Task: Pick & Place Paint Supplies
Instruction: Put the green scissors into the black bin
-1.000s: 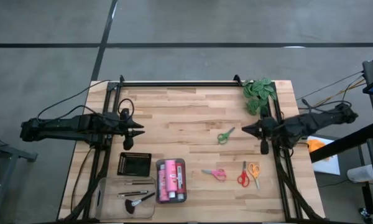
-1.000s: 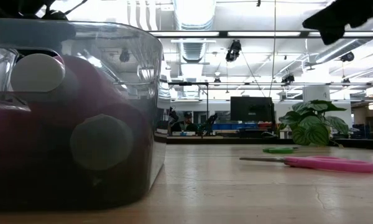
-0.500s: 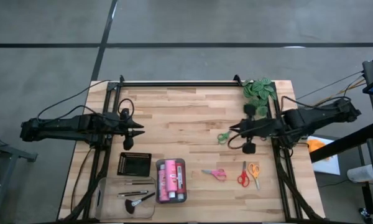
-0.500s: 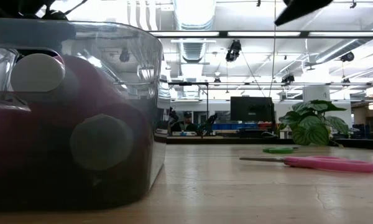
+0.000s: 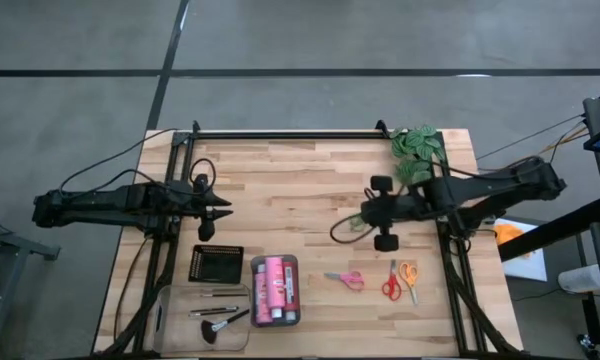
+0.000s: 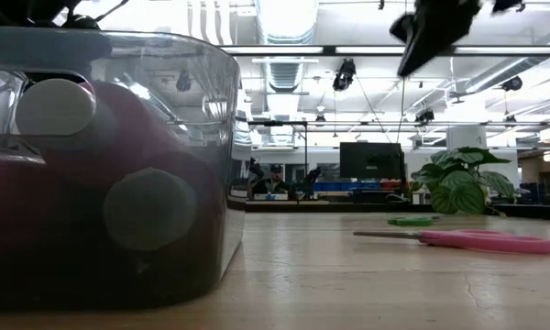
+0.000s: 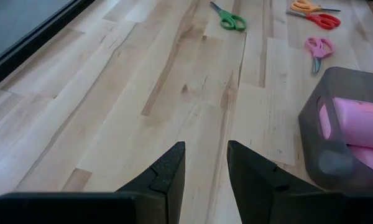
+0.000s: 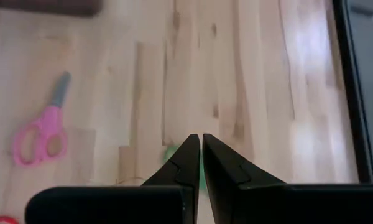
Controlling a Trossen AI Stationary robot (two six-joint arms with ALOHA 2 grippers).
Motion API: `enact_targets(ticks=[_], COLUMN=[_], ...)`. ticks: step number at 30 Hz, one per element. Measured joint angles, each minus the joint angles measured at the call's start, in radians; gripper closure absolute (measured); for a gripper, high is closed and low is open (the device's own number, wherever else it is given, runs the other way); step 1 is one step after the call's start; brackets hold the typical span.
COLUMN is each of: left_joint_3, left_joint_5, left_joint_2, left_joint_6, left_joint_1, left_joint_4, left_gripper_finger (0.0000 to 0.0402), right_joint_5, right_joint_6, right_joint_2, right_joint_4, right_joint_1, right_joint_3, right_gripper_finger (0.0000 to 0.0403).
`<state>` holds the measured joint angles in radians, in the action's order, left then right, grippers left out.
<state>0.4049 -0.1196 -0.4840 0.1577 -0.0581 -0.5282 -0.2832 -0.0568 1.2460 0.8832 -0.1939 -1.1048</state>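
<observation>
The right gripper (image 5: 358, 214), fingers together, hovers over the green-handled scissors (image 7: 228, 18) right of the table's (image 5: 300, 175) middle, likely lining up a pick. The left gripper (image 5: 226, 211) (fingers slightly apart, empty) waits at the left edge, probably because the paint bottles (image 5: 274, 291) already sit in their tray (image 5: 275, 259) near the front edge.

The high view looks straight down on the whole table (image 5: 310, 175) from well above. The low view sits at table height, pressed close against the grey bin (image 6: 110, 174), facing level across the wood into the room. Each wrist view looks forward over the boards. The pink scissors (image 5: 346, 279) show in high, low, left wrist and right wrist views
</observation>
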Motion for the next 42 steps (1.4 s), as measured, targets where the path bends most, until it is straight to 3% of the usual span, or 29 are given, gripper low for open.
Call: enact_targets(ticks=[10,20,25,31,42], left_joint_3=[0.0,0.0,0.0,0.0,0.0], left_joint_5=[0.0,0.0,0.0,0.0,0.0], left_joint_2=[0.0,0.0,0.0,0.0,0.0], left_joint_6=[0.0,0.0,0.0,0.0,0.0], left_joint_1=[0.0,0.0,0.0,0.0,0.0], left_joint_4=[-0.001,0.0,-0.001,0.0,0.0], left_gripper_finger=[0.0279,0.0279,0.0279,0.0279,0.0279], right_joint_5=[0.221,0.226,0.232,0.231,0.231], right_joint_6=[0.25,0.28,0.221,0.311,0.33], right_joint_2=[0.061,0.129,0.164,0.226,0.355], right_joint_4=[-0.143,-0.264,-0.278,-0.282,-0.295], right_joint_1=[0.121,0.144,0.164,0.164,0.164], right_joint_3=[0.197,0.293,0.298,0.3,0.3], right_gripper_finger=[0.0387,0.0385,0.0337,0.0275,0.0268])
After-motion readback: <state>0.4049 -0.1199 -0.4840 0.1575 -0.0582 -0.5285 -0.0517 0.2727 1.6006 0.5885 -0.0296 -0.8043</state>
